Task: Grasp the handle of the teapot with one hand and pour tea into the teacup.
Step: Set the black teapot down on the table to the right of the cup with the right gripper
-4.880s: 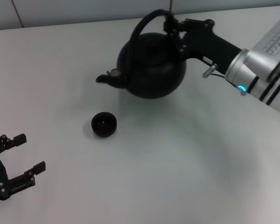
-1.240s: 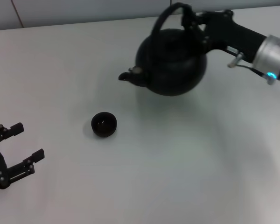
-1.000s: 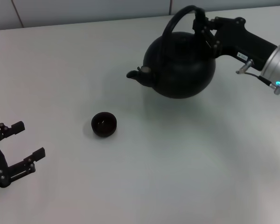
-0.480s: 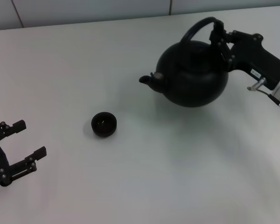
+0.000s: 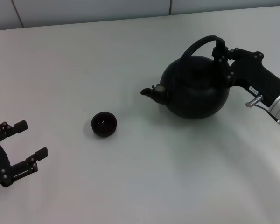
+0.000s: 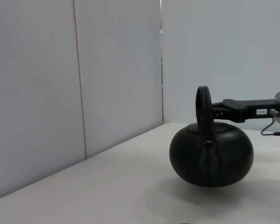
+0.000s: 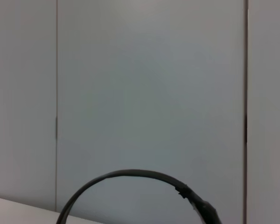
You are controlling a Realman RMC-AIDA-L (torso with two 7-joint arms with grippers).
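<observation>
The black teapot (image 5: 196,91) is right of centre on the white table, upright, spout pointing left toward the teacup. My right gripper (image 5: 221,50) is shut on the right end of its arched handle (image 5: 199,43). I cannot tell whether the pot rests on the table or hangs just above it. The small dark teacup (image 5: 104,124) stands well to the left of the spout, apart from it. My left gripper (image 5: 32,138) is open and empty at the near left. The left wrist view shows the teapot (image 6: 211,158) and handle (image 6: 204,105); the right wrist view shows only the handle (image 7: 130,174).
The white table (image 5: 144,177) stretches wide around the pot and cup. A pale panelled wall (image 5: 84,9) runs along the table's far edge. The right arm (image 5: 277,100) enters from the right edge.
My right gripper has carried the teapot rightward and nearer to me, away from the teacup, and lowered it. The teacup has not moved; the left gripper has shifted slightly away from me.
</observation>
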